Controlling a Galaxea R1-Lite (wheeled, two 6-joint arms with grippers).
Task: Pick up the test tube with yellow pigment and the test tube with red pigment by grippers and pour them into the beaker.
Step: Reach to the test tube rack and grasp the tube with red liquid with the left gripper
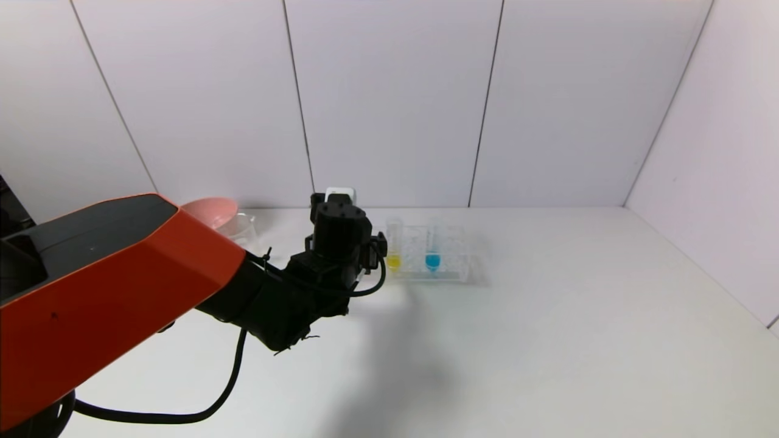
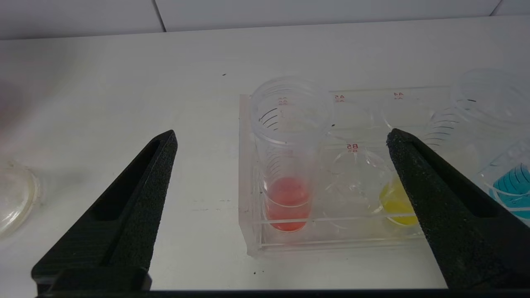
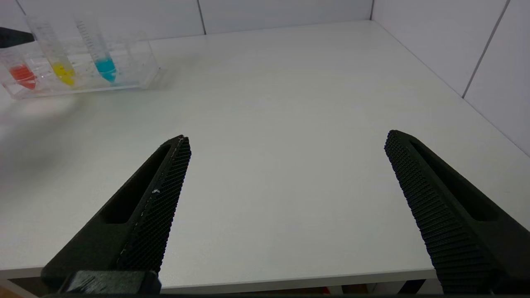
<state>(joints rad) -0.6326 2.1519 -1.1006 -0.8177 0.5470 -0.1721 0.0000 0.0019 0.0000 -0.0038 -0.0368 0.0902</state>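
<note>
**Test tubes upright in rack, left end effector wide open before them**

Test tube with red pigment (image 2: pixel 287 165) upright in end slot of clear rack (image 2: pixel 331 238), red-orange liquid pooled in its tip; test tube with yellow pigment (image 2: pixel 395 203) in a slot further along, partly hidden behind one black finger (image 2: pixel 439 198); blue tube (image 2: pixel 511 190) beyond that, same rack. Rack resting on white bench (image 1: pixel 548 334), toward the back wall.

Left end effector (image 2: pixel 281 138) low over bench, just in front of rack, fingers spread wide, holding nothing; red tube seen between the two fingers, touched by neither. From head view, left end effector (image 1: pixel 338 228) just beside rack's left end, yellow tube (image 1: pixel 394 249) and blue tube (image 1: pixel 433 249) visible to its right, red tube hidden behind it.

Beaker (image 1: pixel 243 230) behind orange arm segment, left of rack, next to pink bowl (image 1: pixel 213 213); mostly hidden.

Right end effector (image 3: pixel 285 140) well apart from rack, above bare bench near its front edge, fingers spread wide, empty; all three tubes far off in its view.
</note>
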